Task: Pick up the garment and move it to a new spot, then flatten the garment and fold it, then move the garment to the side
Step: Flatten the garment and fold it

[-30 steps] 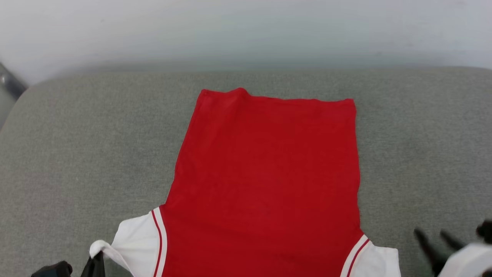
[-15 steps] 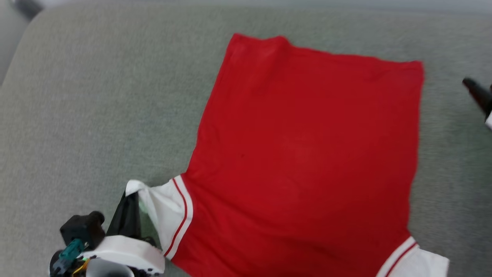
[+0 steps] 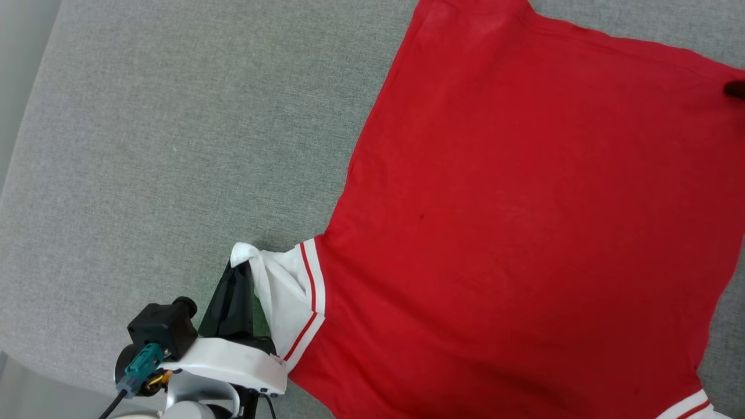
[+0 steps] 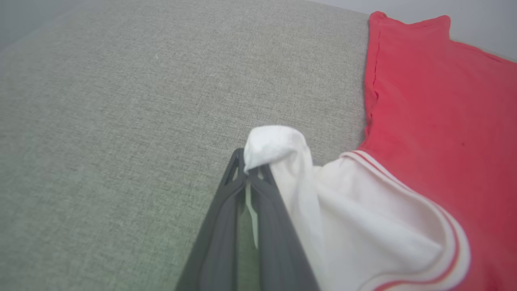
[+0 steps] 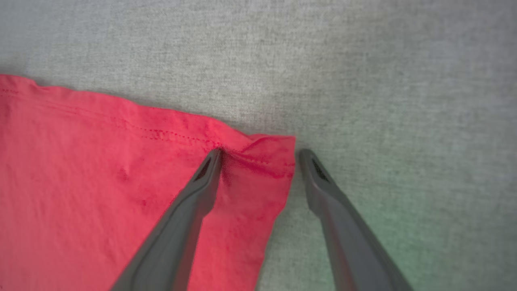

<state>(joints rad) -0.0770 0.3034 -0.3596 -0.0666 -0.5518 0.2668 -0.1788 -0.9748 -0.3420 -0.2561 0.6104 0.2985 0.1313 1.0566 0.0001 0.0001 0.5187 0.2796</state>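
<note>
Head view, garment (image 3: 524, 203), plain red back

- The tabletop (image 3: 145, 145) is covered in grey woven fabric with a fine, even fleck, and it lies smooth and flat.
- A tiny pale speck (image 3: 173, 149) sits on the fabric in the left half, well away from the edges.
- Past the left edge runs a pale grey-green strip (image 3: 14, 87), plain and soft in focus; wall or floor, I cannot tell.
- A similar pale band (image 3: 41, 396) shows beyond the near edge at the lower left.
- From the left wrist view, a plain light background (image 4: 484, 20) lies beyond the far edge.
</note>
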